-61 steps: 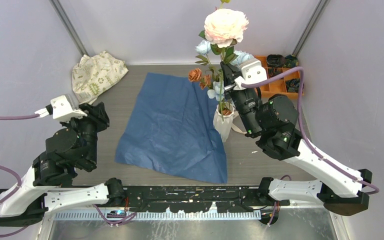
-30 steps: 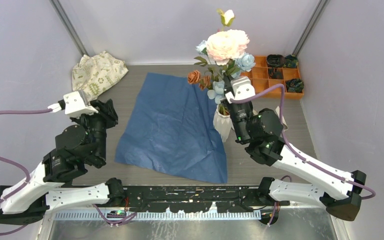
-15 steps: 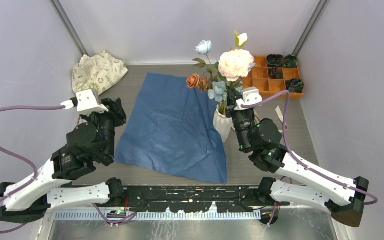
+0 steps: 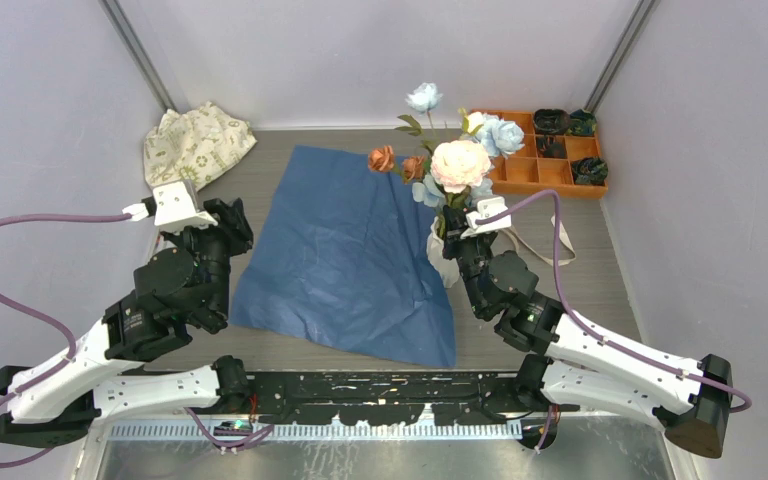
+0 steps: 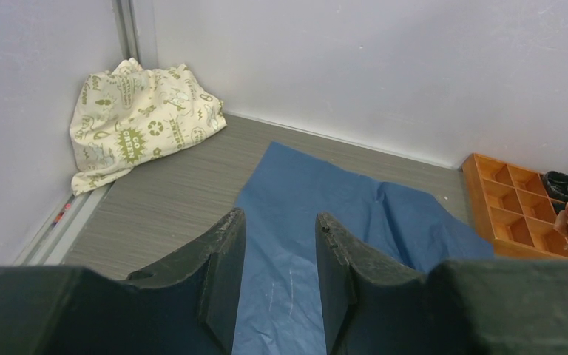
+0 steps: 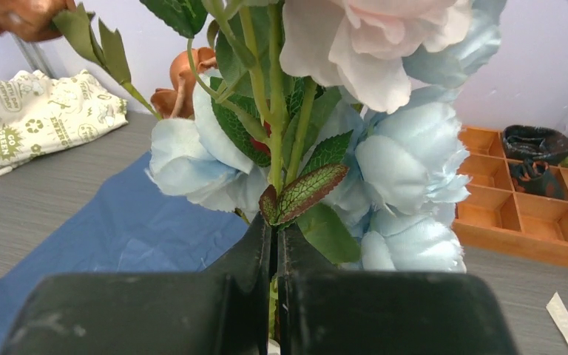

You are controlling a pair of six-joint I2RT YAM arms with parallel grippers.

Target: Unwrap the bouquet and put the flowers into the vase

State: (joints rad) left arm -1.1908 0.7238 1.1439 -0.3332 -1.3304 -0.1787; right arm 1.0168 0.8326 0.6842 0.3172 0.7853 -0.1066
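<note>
Down since two seconds back: the flowers [image 4: 458, 165] and the right arm, with the blooms now low over the vase [image 4: 438, 255], which stands on the worktop [image 4: 560, 280] at the right edge of the blue paper [image 4: 345, 260]. Right fingers [image 6: 265, 255] are pressed together, pinching the green stems just above the vase. Left fingers [image 5: 222, 255] are part-spread, holding nothing, beside the paper's left edge.

right gripper [image 4: 456, 232] lowered flowers [image 4: 459, 163] deeper into vase [image 4: 441, 262]
</note>
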